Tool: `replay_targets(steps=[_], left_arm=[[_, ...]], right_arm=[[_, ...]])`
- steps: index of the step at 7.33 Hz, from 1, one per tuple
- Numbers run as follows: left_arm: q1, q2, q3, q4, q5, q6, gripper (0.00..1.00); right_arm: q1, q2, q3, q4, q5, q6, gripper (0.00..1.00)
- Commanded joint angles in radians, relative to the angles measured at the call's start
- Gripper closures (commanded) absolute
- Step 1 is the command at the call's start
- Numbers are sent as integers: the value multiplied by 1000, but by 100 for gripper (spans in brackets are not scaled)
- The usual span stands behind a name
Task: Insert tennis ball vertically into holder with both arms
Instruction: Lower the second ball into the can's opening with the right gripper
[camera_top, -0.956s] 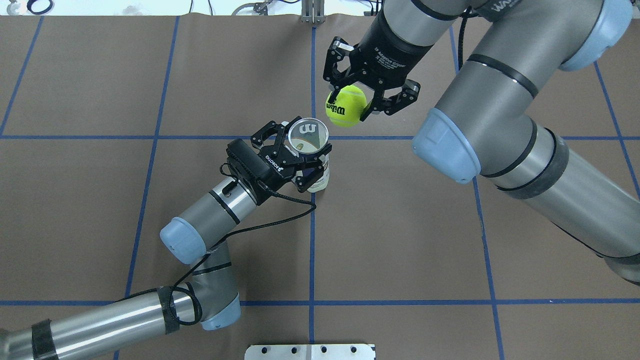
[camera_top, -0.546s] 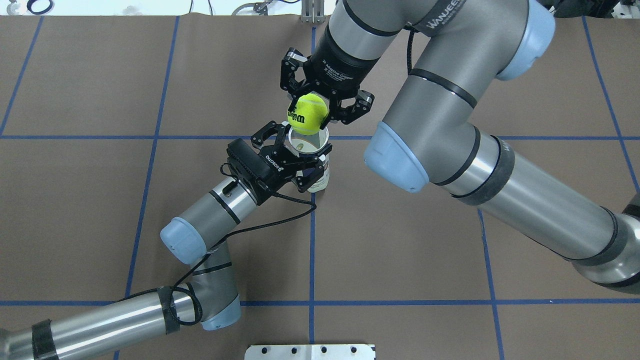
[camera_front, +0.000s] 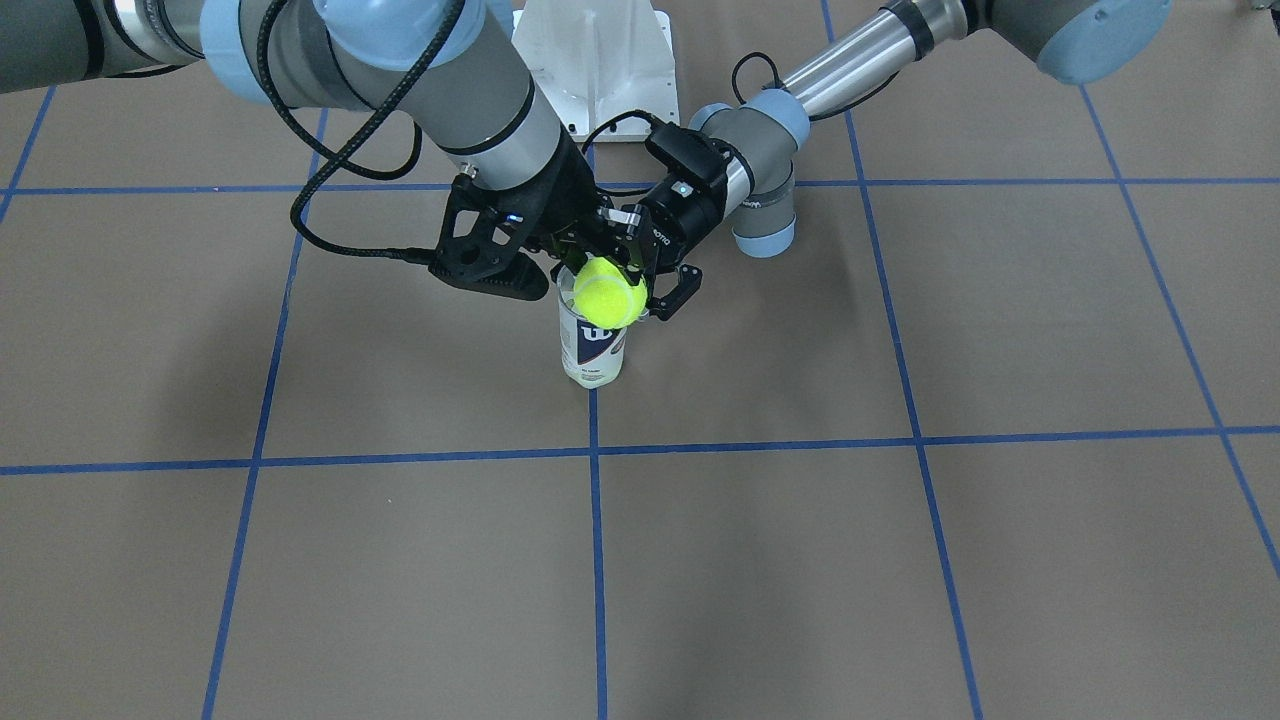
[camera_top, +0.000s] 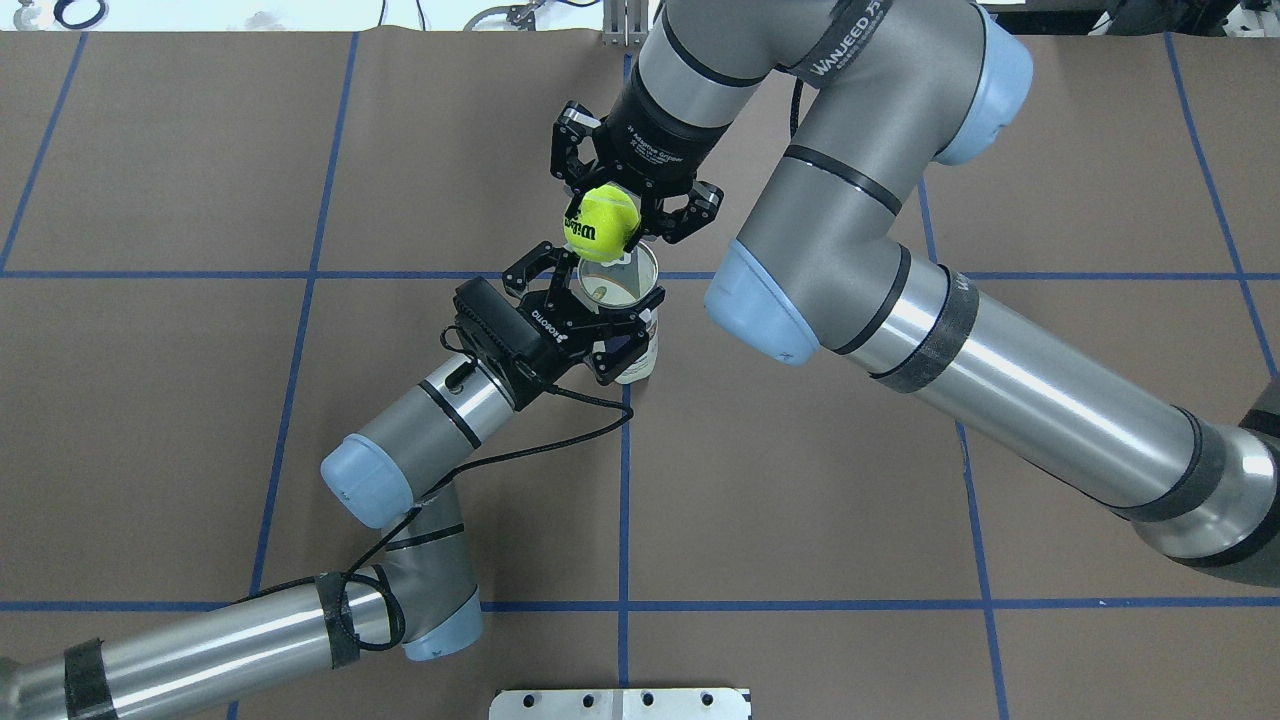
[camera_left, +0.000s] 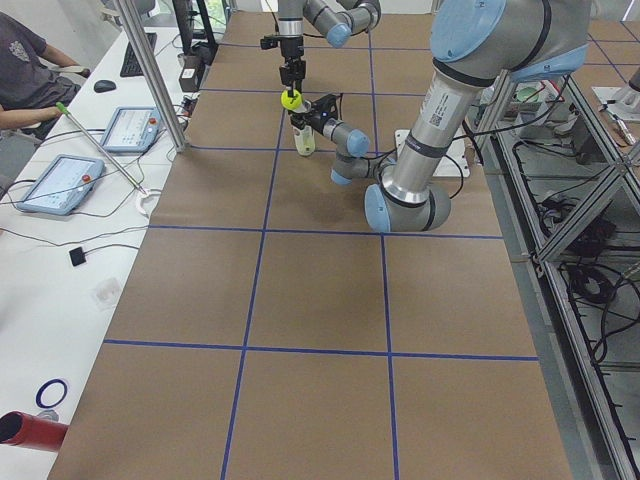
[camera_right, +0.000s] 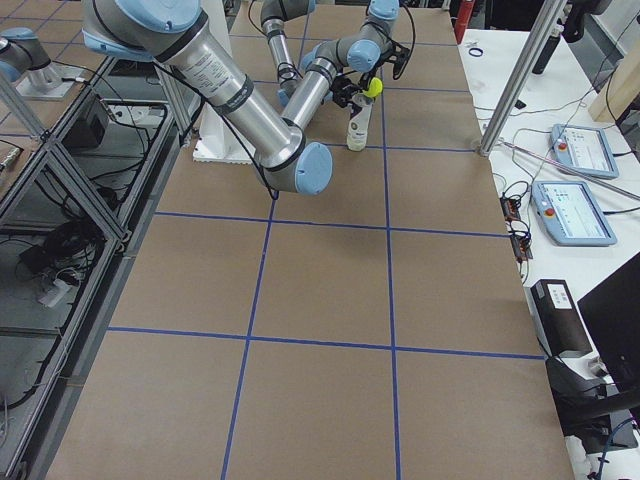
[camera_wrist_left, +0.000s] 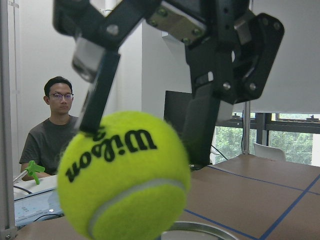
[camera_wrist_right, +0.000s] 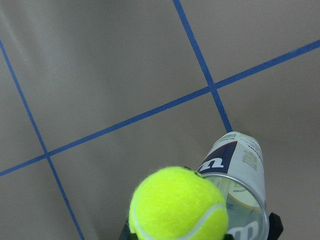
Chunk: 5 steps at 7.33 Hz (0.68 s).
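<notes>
The clear holder tube (camera_top: 625, 300) with a white and navy W label stands upright on the table; it also shows in the front view (camera_front: 594, 350) and the right wrist view (camera_wrist_right: 237, 175). My left gripper (camera_top: 600, 325) is shut on the tube near its top. My right gripper (camera_top: 610, 225) is shut on a yellow tennis ball (camera_top: 600, 220) and holds it above the far rim of the tube's open mouth. The ball also shows in the front view (camera_front: 608, 292), the left wrist view (camera_wrist_left: 122, 175) and the right wrist view (camera_wrist_right: 177, 205).
The brown table mat (camera_top: 900, 500) has blue tape grid lines. A white pedestal base (camera_front: 595, 60) stands behind the arms. A metal plate (camera_top: 620, 703) sits at the near table edge. An operator (camera_wrist_left: 52, 130) sits at the far side by tablets (camera_left: 130, 125).
My right arm has carried the ball leftward from beside the tube to just over its far rim. The left gripper and the tube have stayed still.
</notes>
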Motion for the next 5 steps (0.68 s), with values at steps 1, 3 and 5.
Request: replay_targets(steps=[1, 3, 5], left_arm=[[0, 1, 0, -2, 0, 0, 13], [0, 1, 0, -2, 0, 0, 13], [2, 1, 0, -2, 0, 0, 13]], right_arm=[[1, -13, 36, -4, 10, 3, 100], [-5, -34, 63, -6, 6, 16, 100], [-11, -53, 58, -1, 2, 13, 100]])
